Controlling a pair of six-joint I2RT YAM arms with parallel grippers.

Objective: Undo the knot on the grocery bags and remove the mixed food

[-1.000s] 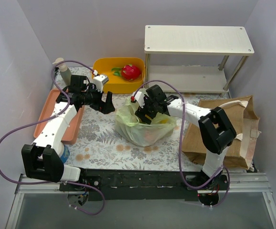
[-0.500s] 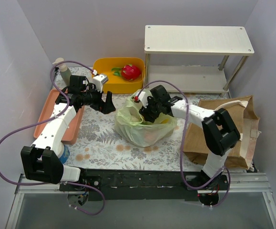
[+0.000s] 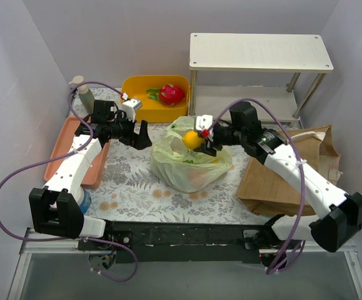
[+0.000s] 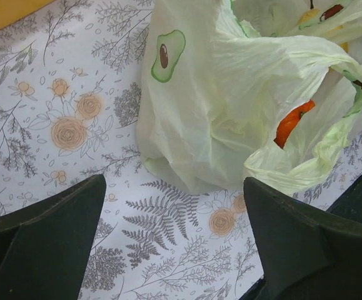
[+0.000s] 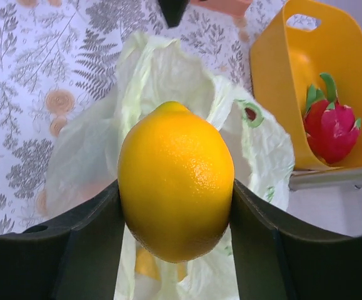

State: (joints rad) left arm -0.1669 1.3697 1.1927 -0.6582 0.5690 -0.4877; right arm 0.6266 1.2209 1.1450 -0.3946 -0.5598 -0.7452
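Observation:
The pale green plastic bag point(image 3: 190, 164) lies open in the middle of the table, with orange and yellow food showing inside; it also shows in the left wrist view point(image 4: 231, 94) and the right wrist view point(image 5: 149, 69). My right gripper point(image 3: 196, 139) is shut on a yellow lemon-like fruit point(image 5: 175, 180) and holds it above the bag's mouth. My left gripper point(image 3: 143, 135) is open and empty, just left of the bag. The brown tote point(image 3: 293, 172) with white rope handles lies flat at the right.
A yellow bin point(image 3: 144, 103) at the back holds a red dragon fruit point(image 3: 171, 94). An orange tray point(image 3: 65, 140) lies at the left, with a soap pump bottle point(image 3: 82, 92) behind it. A white two-tier shelf point(image 3: 259, 53) stands at the back right.
My right gripper has come up and back out of the green bag with the yellow fruit in its jaws. The right arm has swung to the right. The left arm has barely moved.

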